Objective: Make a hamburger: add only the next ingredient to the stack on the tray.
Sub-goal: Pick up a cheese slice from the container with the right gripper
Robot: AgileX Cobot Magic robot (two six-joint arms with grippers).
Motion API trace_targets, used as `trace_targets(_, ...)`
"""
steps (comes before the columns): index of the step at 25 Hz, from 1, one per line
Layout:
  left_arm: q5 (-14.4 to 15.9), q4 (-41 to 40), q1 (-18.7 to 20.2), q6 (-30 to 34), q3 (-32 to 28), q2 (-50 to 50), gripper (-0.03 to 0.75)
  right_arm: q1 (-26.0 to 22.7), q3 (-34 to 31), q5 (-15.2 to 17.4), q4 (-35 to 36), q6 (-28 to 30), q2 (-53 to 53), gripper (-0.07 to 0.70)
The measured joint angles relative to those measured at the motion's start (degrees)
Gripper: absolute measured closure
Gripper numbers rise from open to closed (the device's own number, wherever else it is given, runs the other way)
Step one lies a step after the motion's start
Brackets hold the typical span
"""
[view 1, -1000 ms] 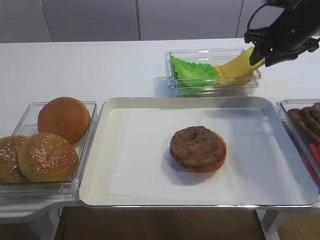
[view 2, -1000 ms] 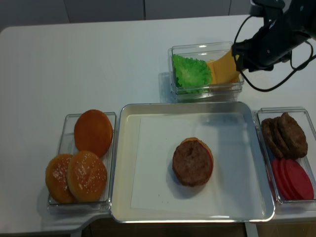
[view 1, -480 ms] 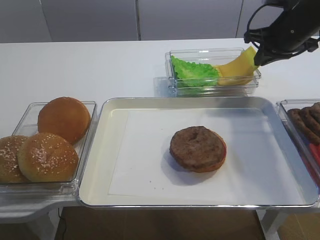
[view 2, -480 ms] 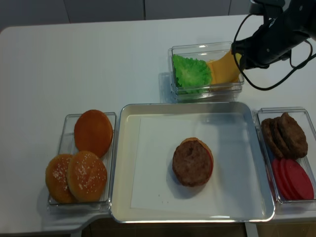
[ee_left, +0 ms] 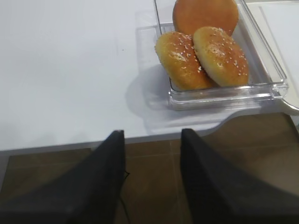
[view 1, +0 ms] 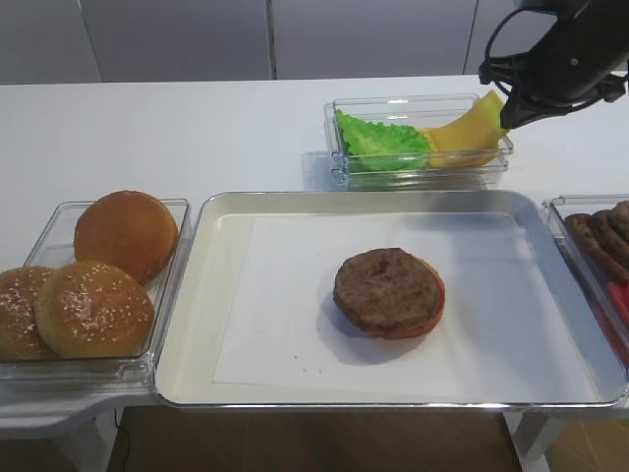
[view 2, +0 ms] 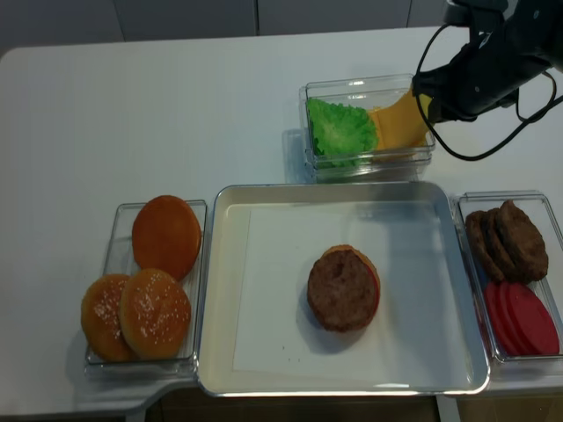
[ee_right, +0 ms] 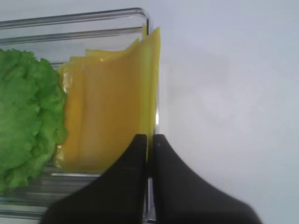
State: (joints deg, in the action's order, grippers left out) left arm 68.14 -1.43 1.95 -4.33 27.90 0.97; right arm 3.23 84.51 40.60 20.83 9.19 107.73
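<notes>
Yellow cheese slices [ee_right: 112, 107] lean in the right half of a clear bin [view 1: 423, 102], also seen from above [view 2: 396, 127]. My right gripper [ee_right: 149, 140] is shut on the raised right edge of the outermost cheese slice, at the bin's right wall [view 1: 506, 116] [view 2: 425, 110]. The stack [view 1: 389, 291] [view 2: 343, 287], a brown patty on a bun half with a red rim, lies on the white liner in the metal tray [view 1: 295, 202]. My left gripper [ee_left: 153, 135] is open and empty, hanging past the table's front edge over the floor.
Green lettuce [view 1: 378, 140] fills the left half of the cheese bin. A bin with three buns [view 1: 108, 265] [ee_left: 205, 46] stands left of the tray. To its right, another bin holds loose patties [view 2: 506, 237] and tomato slices [view 2: 519, 316].
My right gripper's jaws have shut on the edge of the cheese slice. The arm has hardly shifted; the left gripper and the stack are unchanged.
</notes>
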Motion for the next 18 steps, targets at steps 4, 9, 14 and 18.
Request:
trace_targets(4, 0.00, 0.00, 0.00, 0.00, 0.00, 0.00, 0.416, 0.00, 0.00, 0.00, 0.00, 0.58, -0.21, 0.619)
trace_targets(9, 0.00, 0.00, 0.00, 0.00, 0.00, 0.00, 0.416, 0.00, 0.00, 0.21, 0.00, 1.13, -1.88, 0.619)
trace_targets(14, 0.00, 0.00, 0.00, 0.00, 0.00, 0.00, 0.416, 0.00, 0.00, 1.97, 0.00, 1.23, -3.05, 0.619)
trace_targets(18, 0.00, 0.00, 0.00, 0.00, 0.00, 0.00, 0.416, 0.00, 0.00, 4.88, 0.14, 1.44, -4.89, 0.619)
